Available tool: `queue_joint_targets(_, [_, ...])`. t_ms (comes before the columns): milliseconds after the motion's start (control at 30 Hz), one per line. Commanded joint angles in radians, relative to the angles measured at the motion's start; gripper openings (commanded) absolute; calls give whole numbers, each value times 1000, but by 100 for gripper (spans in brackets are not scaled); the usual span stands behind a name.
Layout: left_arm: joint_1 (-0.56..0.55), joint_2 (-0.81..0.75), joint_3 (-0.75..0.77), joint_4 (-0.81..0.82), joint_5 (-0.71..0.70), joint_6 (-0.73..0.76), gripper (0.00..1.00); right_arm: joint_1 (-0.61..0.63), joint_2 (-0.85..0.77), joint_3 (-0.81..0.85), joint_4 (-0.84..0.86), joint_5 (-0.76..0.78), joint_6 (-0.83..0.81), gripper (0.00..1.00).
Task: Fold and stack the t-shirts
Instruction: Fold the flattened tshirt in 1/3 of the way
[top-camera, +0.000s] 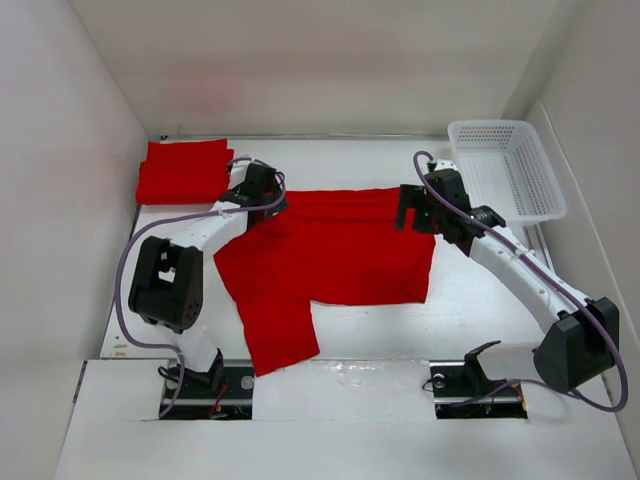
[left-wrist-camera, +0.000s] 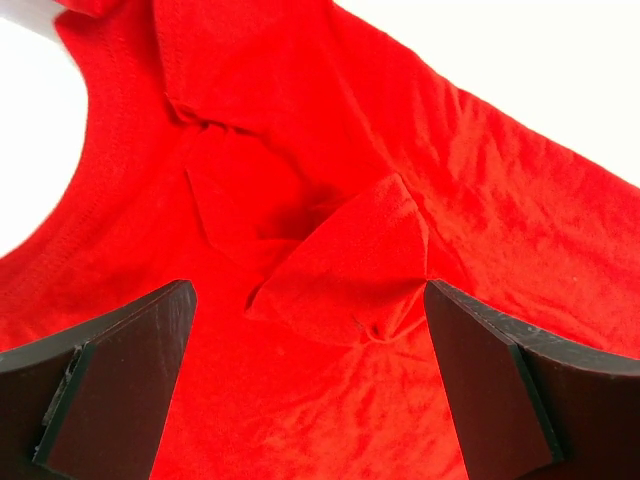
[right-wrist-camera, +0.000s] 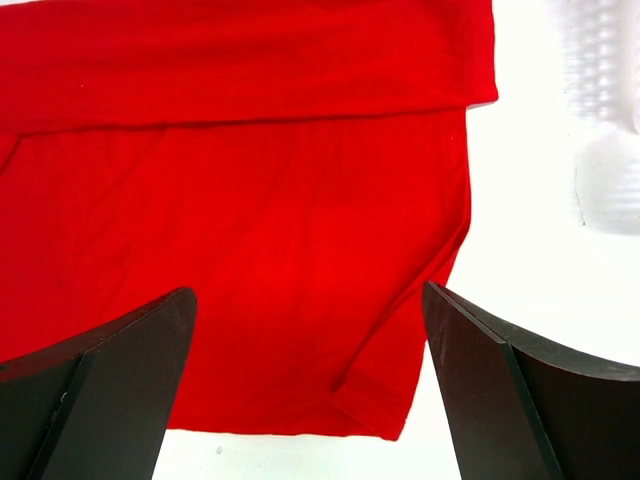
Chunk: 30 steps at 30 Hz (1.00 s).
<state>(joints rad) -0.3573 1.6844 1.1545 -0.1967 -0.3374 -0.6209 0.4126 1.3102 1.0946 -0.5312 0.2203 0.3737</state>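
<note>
One red t-shirt (top-camera: 330, 255) lies spread across the middle of the table, its far edge turned over into a band and one sleeve reaching toward the near edge. A second red t-shirt (top-camera: 183, 170) sits folded at the back left. My left gripper (top-camera: 263, 190) hovers open over the spread shirt's far-left part. In the left wrist view my left gripper (left-wrist-camera: 308, 300) has a small raised pucker of cloth (left-wrist-camera: 345, 270) just ahead of its jaws. My right gripper (top-camera: 413, 212) stands open over the shirt's far-right part. The right wrist view shows my right gripper (right-wrist-camera: 309, 295) above the shirt's corner (right-wrist-camera: 400, 400), holding nothing.
A white mesh basket (top-camera: 505, 165) stands at the back right, close to the right arm, and its edge (right-wrist-camera: 600, 60) shows in the right wrist view. White walls close in the table on the left, back and right. Bare table (top-camera: 470, 300) lies right of the shirt.
</note>
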Motion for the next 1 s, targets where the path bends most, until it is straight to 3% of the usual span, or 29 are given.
queue_joint_targets(0, [9,-80,1,20,-21,10,99,-5,-9,-1,17,-13,-13,100])
queue_joint_targets(333, [43,-235,-26,-33,-84,-8,99,5,-19,-10,27,-22,-13,100])
queue_joint_targets(467, [58,-265,-65,-23,-22,-8,99,5,-28,-19,36,-22,-13,100])
queue_joint_targets(633, [58,-334,-255,127,108,-8,96,5,-28,-19,36,-22,-13,100])
queue_joint_targets(733, [-1,-376,-360,224,109,22,93,14,-19,-19,36,-22,-13,100])
queue_joint_targets(967, [-34,-283,-362,204,57,39,91,14,1,-19,36,-33,-22,100])
